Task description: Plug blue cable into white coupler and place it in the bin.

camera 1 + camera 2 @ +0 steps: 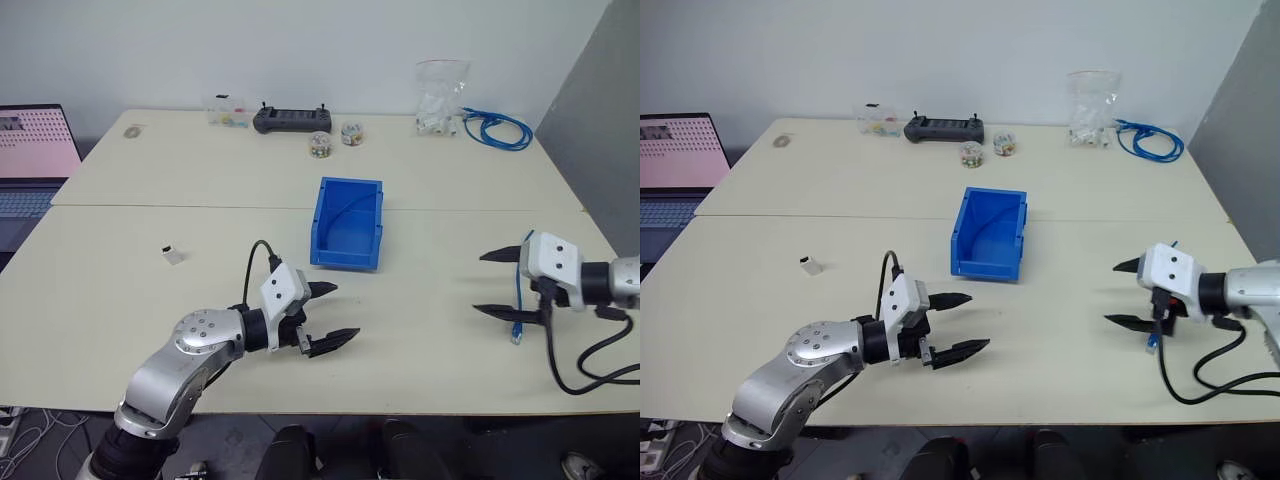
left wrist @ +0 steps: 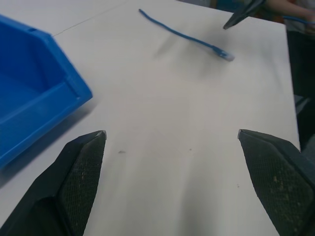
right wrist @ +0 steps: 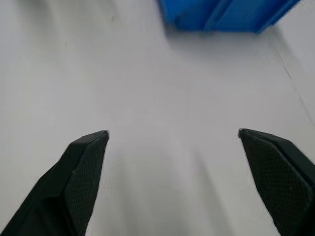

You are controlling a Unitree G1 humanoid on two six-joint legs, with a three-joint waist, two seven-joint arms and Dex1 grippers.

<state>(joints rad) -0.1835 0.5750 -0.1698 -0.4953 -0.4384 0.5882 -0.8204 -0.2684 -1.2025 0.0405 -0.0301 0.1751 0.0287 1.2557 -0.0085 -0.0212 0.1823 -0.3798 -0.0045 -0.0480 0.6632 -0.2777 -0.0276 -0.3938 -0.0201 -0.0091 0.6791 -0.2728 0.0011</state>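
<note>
The blue bin stands open-topped in the middle of the table. To its left, the tiny white coupler lies alone on the table. The thin blue cable lies on the right side of the table, partly behind my right gripper, which hovers open with nothing between its fingers. My left gripper is open and empty in front of the bin, pointing right. In the left wrist view, the cable stretches across the table beyond the bin's corner. The right wrist view looks toward the bin.
A laptop sits at the left edge. Along the far side are a black controller, small jars, a clear bag of white pieces and a coiled blue cable bundle. A black lead trails from my right wrist.
</note>
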